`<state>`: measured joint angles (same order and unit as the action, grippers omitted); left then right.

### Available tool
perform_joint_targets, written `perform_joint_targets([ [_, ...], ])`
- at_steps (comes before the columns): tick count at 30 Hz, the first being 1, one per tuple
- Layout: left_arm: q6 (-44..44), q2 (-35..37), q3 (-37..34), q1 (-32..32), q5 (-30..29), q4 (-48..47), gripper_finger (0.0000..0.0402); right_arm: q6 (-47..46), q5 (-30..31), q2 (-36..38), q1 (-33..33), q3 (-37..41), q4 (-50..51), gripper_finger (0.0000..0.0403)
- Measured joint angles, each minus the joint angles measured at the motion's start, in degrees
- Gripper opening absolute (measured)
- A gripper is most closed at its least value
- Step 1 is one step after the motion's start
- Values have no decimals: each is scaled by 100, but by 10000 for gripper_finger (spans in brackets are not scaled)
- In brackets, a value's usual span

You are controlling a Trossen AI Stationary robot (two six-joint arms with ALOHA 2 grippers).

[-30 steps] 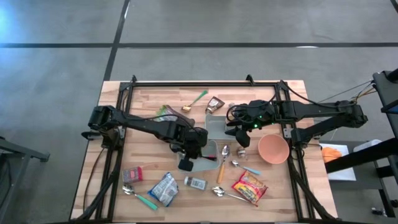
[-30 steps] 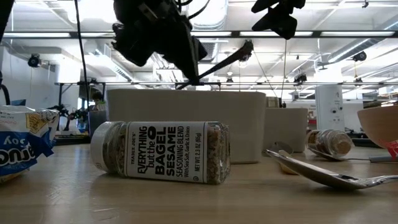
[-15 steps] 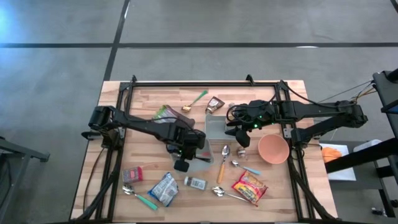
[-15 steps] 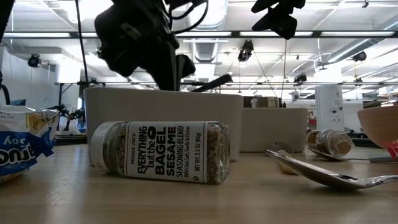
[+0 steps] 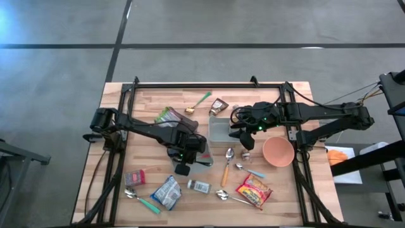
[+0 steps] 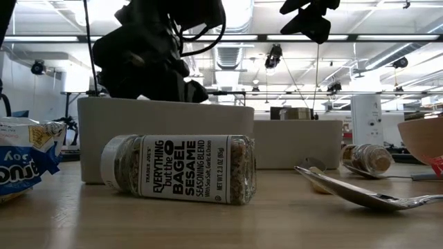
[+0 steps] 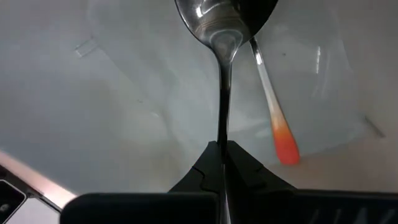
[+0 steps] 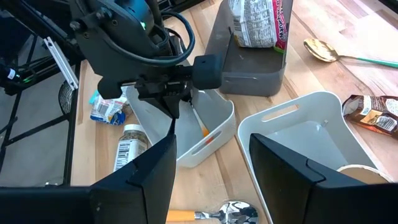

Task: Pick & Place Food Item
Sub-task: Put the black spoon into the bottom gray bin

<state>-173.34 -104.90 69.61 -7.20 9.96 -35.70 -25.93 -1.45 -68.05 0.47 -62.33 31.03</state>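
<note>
A grey floor [image 5: 253, 25], crossed by dark lines, is seen beyond the wooden table [image 5: 145, 95]; ceiling strip lights [image 6: 387, 38] are lit above.

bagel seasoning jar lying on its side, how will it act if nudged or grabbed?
The seasoning jar lies on its round side, so a nudge would probably roll it. It looks nearly full, likely hefty for its size. Its smooth clear wall may slip in a pinch grip.

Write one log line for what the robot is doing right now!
left hand: shut on metal spoon, over white bin | bin holds orange-tipped utensil | right hand: open, waiting above
</note>
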Motion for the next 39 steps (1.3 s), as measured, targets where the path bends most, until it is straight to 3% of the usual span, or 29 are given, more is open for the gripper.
perform_joint_targets([
  [30, -50, 0, -246, -26, 167, -32, 1, 0, 0, 0, 0, -2, 0, 200],
  [39, 300, 0, -246, -24, 170, 9, 1, 0, 0, 0, 0, 0, 1, 200],
])
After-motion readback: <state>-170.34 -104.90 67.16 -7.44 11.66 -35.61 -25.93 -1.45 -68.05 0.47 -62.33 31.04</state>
